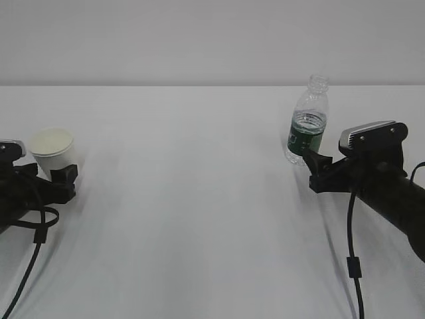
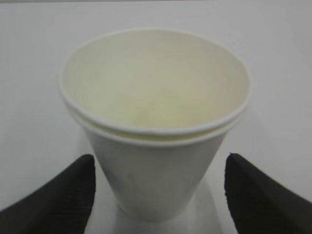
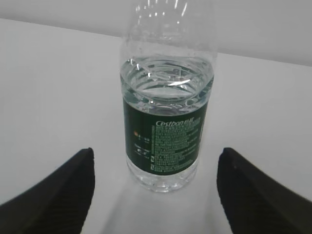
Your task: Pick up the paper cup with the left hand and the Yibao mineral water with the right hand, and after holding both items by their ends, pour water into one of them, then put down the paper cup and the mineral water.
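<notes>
The white paper cup (image 1: 52, 147) stands upright at the left of the table. In the left wrist view the paper cup (image 2: 156, 126) shows a double rolled rim and a cream inside. My left gripper (image 2: 159, 157) is open, one black finger on each side of the cup's lower part, with gaps to both. The Yibao mineral water (image 1: 307, 123) stands upright at the right, uncapped and partly filled. Its green label (image 3: 163, 139) faces the right wrist view. My right gripper (image 3: 156, 151) is open just short of the bottle without touching it.
The white table (image 1: 199, 199) runs back to a plain grey wall. Black cables (image 1: 352, 259) hang from both arms toward the front edge. Nothing else stands between the cup and the bottle.
</notes>
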